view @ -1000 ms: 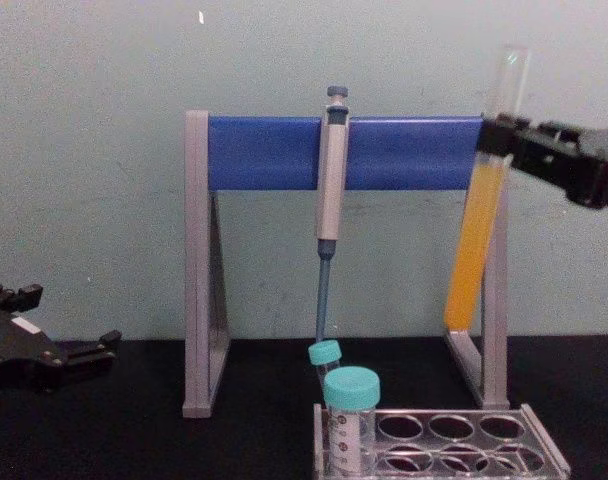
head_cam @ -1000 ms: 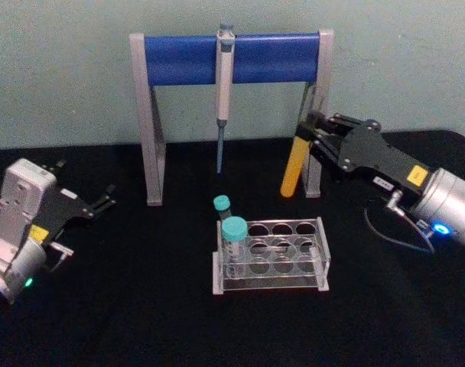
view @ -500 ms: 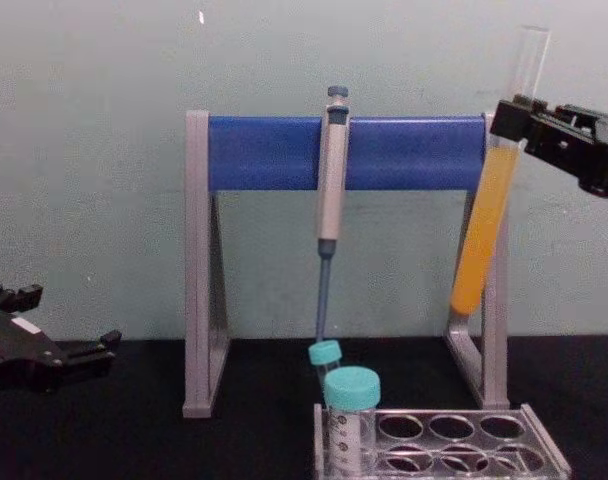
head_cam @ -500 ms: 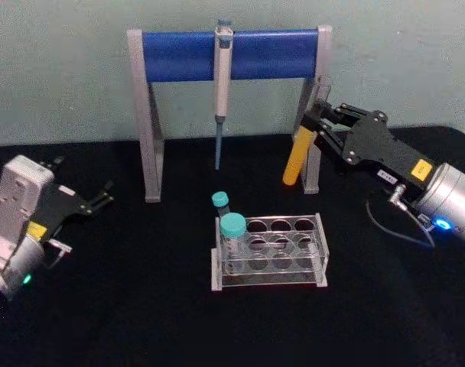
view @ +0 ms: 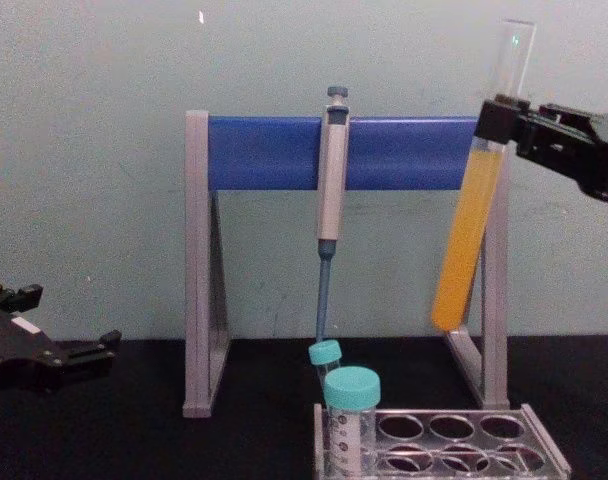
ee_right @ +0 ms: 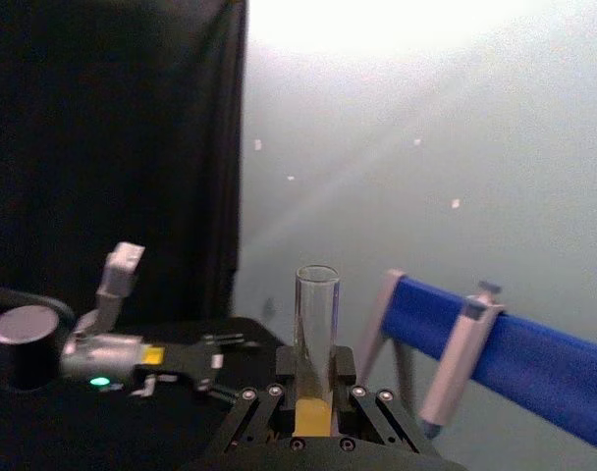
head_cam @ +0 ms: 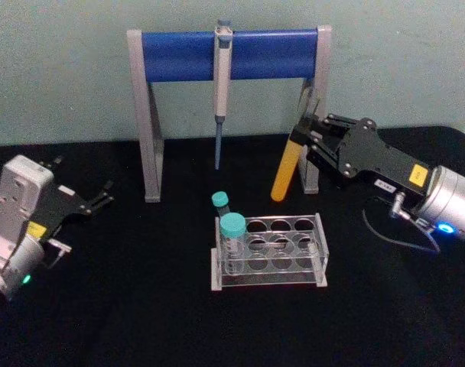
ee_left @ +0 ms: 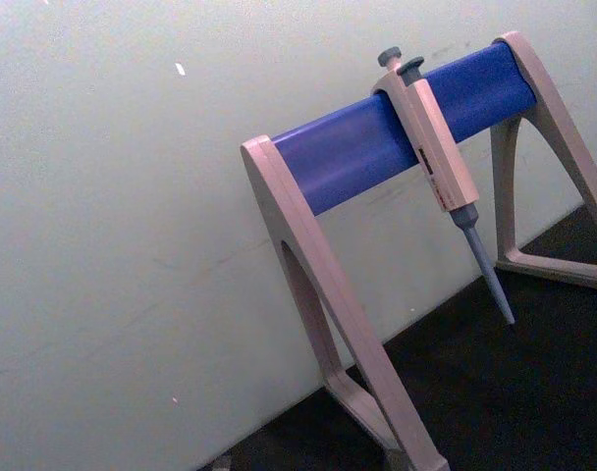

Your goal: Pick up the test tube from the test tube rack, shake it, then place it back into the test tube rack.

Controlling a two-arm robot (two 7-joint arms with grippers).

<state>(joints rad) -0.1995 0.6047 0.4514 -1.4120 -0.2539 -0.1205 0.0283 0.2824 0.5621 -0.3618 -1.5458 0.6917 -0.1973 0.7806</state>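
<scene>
Your right gripper [head_cam: 300, 141] is clamped on the test tube [head_cam: 282, 174], gripping it high on the glass. It comes in from the right of the test tube rack [head_cam: 278, 279] and hangs up behind the rack's back right corner. The tube is off the rack, in the air, well above its top plate. It sits tilted, with the round bottom swung toward the rack's middle and the open end up and away to the right. Orange-yellow liquid fills it from the bottom up to about the fingers, and clear glass sticks out above them.

Your left gripper [head_cam: 83, 177] is parked low, far left of the rack and touching nothing. Its fingers are spread wide.

Two teal-capped tubes [head_cam: 232, 229] stand in the rack's left column, one behind the other. The other holes you can see hold nothing. The rack sits flat on the black table [head_cam: 141, 321]. The grey-and-blue pipette stand [head_cam: 179, 57] is behind the rack, against the wall. A grey pipette [head_cam: 221, 84] hangs from its bar, tip down, above the rack's back left corner.
</scene>
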